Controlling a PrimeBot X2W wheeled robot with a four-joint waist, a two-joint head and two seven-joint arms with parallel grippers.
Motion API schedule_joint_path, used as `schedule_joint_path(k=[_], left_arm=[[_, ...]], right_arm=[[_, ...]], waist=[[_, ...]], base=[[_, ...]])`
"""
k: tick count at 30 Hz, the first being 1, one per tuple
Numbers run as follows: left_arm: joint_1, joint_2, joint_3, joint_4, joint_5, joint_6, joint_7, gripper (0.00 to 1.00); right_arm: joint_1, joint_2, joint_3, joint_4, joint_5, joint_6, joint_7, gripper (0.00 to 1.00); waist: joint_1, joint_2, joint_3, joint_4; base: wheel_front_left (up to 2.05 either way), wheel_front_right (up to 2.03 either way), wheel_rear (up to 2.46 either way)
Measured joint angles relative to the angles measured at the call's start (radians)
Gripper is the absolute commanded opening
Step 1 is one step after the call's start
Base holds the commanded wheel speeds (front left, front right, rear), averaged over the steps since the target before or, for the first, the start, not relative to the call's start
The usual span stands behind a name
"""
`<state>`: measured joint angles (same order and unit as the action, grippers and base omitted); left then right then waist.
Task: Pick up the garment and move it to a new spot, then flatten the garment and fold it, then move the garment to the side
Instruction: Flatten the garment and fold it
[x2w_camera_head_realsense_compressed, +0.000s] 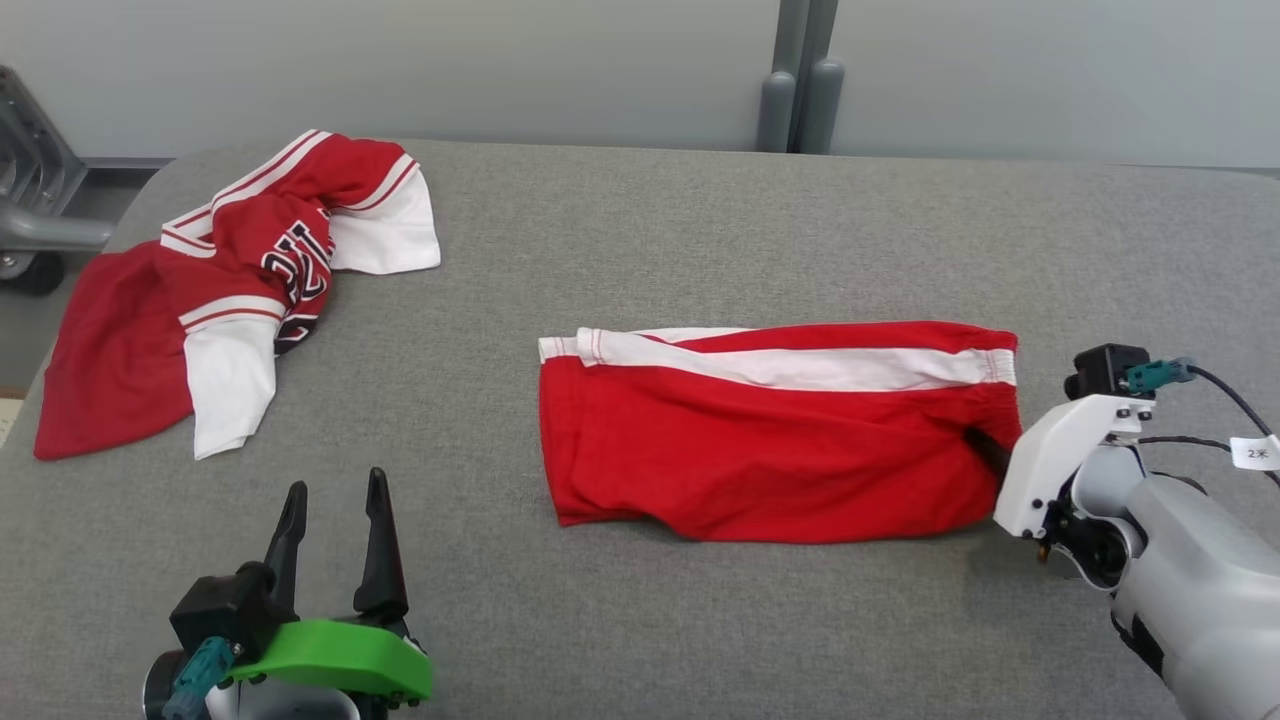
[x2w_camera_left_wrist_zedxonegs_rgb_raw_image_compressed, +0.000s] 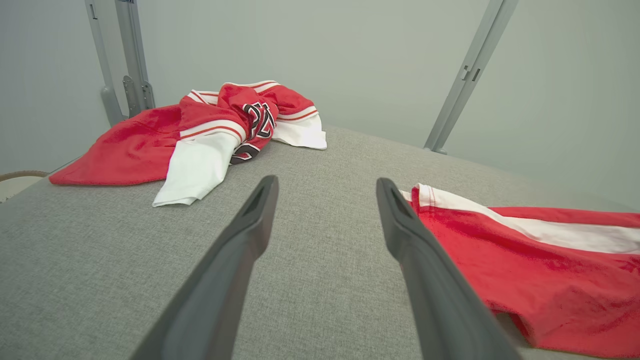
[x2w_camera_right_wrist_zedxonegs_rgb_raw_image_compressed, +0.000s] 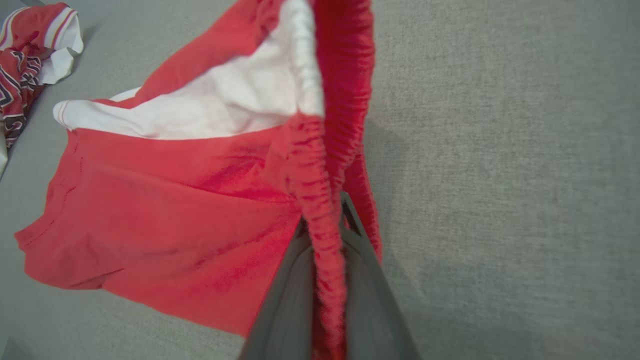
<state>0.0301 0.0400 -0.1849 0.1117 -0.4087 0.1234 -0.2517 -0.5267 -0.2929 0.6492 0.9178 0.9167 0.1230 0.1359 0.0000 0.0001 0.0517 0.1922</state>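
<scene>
At right gripper (x2w_camera_head_realsense_compressed: 985, 450): clenched on bunched waistband (x2w_camera_right_wrist_zedxonegs_rgb_raw_image_compressed: 320, 165) of red shorts (x2w_camera_head_realsense_compressed: 760, 450), right end. Lying flat mid-table on grey surface (x2w_camera_head_realsense_compressed: 640, 230), white stripe along far side. At left gripper (x2w_camera_head_realsense_compressed: 337, 482): spread wide, holding nothing, well apart from shorts. Far left: crumpled red-and-white jersey (x2w_camera_head_realsense_compressed: 240, 290).

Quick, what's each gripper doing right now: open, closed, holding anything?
Left gripper: open, holding nothing.
Right gripper: closed on the waistband of the red shorts.
</scene>
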Motion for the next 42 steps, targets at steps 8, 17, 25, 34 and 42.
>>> schedule_joint_path(k=[8,17,25,34,42], left_arm=[[0.016,0.000,-0.001,-0.015,0.000,0.000,0.000,1.00],[0.016,0.001,-0.018,-0.018,0.000,0.000,0.000,1.00],[0.016,0.001,-0.048,-0.011,-0.003,0.000,0.000,1.00],[0.016,0.003,-0.075,0.004,-0.020,0.000,0.000,1.00],[0.015,0.004,-0.123,0.008,-0.055,0.000,0.000,1.00]], right_arm=[[-0.003,-0.088,-0.007,0.011,0.011,0.000,0.046,0.00],[-0.019,-0.026,0.021,-0.125,0.088,0.000,0.121,0.00],[-0.046,0.016,0.087,-0.294,0.139,0.000,0.196,0.00],[-0.087,0.048,0.137,-0.316,0.150,0.000,0.264,0.00],[-0.105,0.092,0.170,-0.265,0.124,-0.002,0.307,0.00]], waist=[[0.0000,0.0000,0.001,-0.061],[0.0000,0.0000,0.001,-0.102],[0.0000,0.0000,-0.015,-0.100],[0.0000,0.0000,-0.036,-0.067],[0.0000,0.0000,-0.050,-0.006]], base=[[0.00,0.00,0.00],[0.00,0.00,0.00],[0.00,0.00,0.00],[0.00,0.00,0.00],[0.00,0.00,0.00]])
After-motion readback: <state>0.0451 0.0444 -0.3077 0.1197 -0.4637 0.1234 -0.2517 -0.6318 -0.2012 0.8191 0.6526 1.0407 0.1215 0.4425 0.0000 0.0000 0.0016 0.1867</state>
